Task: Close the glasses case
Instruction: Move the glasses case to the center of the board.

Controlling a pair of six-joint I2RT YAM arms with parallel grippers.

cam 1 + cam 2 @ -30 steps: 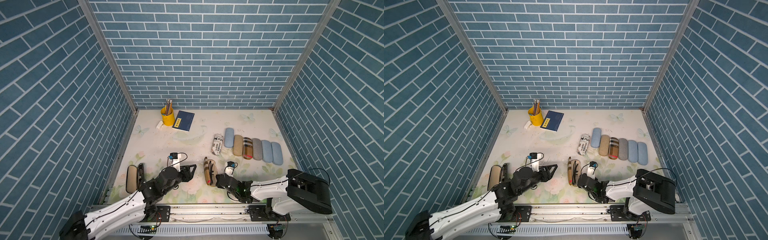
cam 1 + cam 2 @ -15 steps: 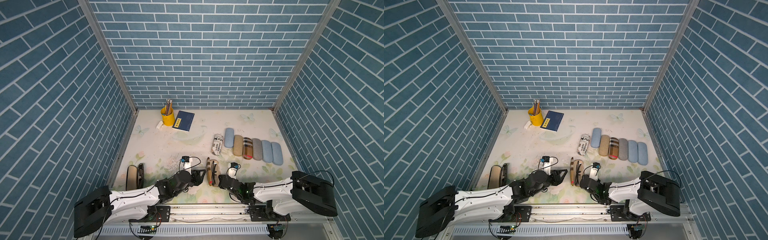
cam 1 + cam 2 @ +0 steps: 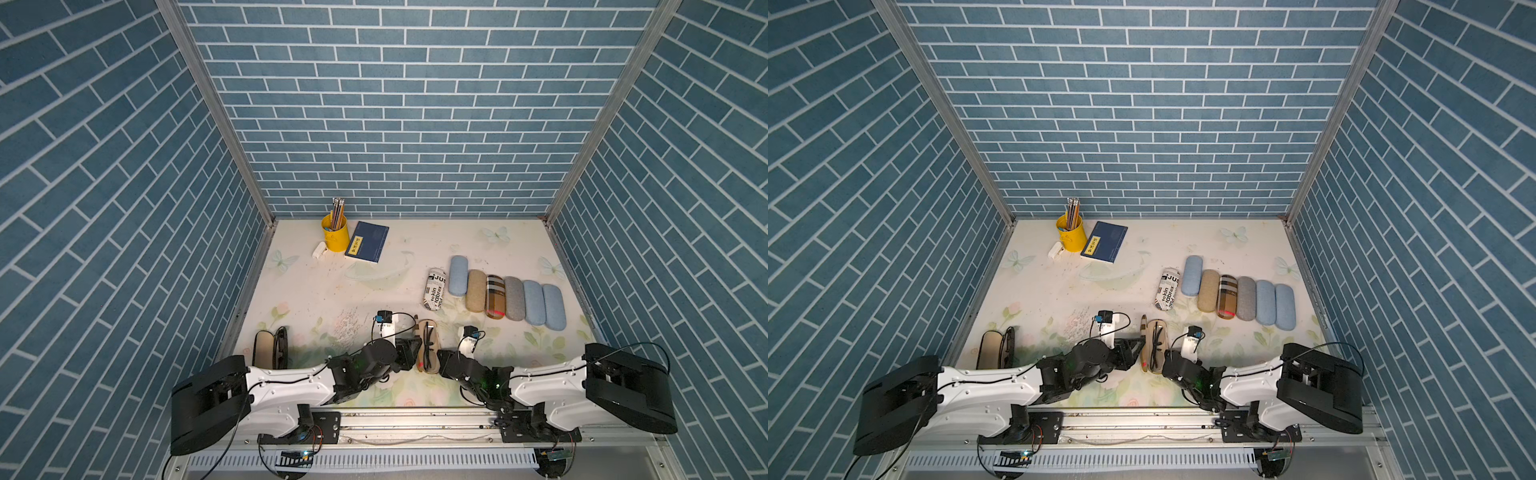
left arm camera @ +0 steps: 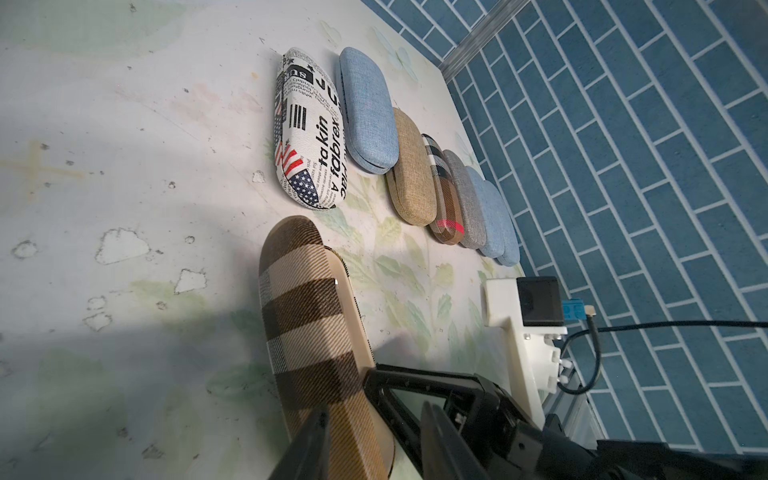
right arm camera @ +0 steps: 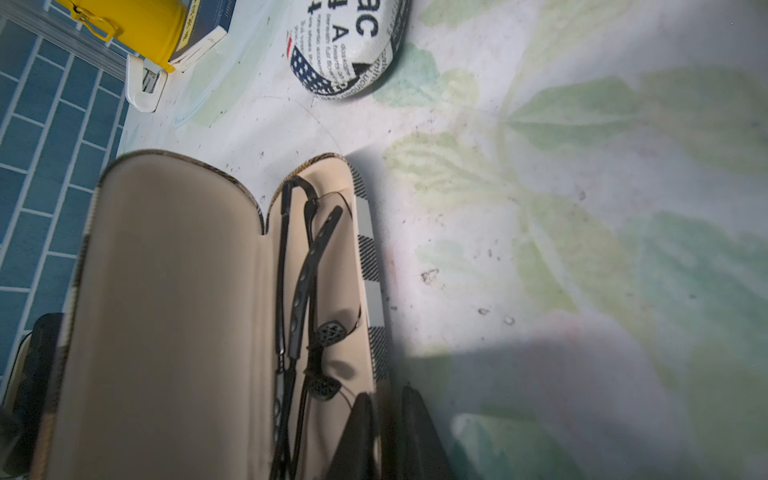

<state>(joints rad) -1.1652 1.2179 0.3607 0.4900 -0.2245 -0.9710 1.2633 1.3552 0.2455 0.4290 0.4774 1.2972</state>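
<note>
Over the last second the left arm has swung in low across the bench (image 3: 332,291), bringing the left pincer (image 3: 411,353) against the glasses case (image 3: 429,347) at front centre. Both forearms lie nearly flat, converging. The case's long axis runs front to back, with the lid (image 4: 307,316) raised on its left side. The left jaws are part open at the lid's outer side; they do not grip it. The right pincer (image 5: 388,419) nips the base wall. The right wrist view shows the spectacles (image 5: 297,291) inside; the left wrist view shows only the plaid exterior.
</note>
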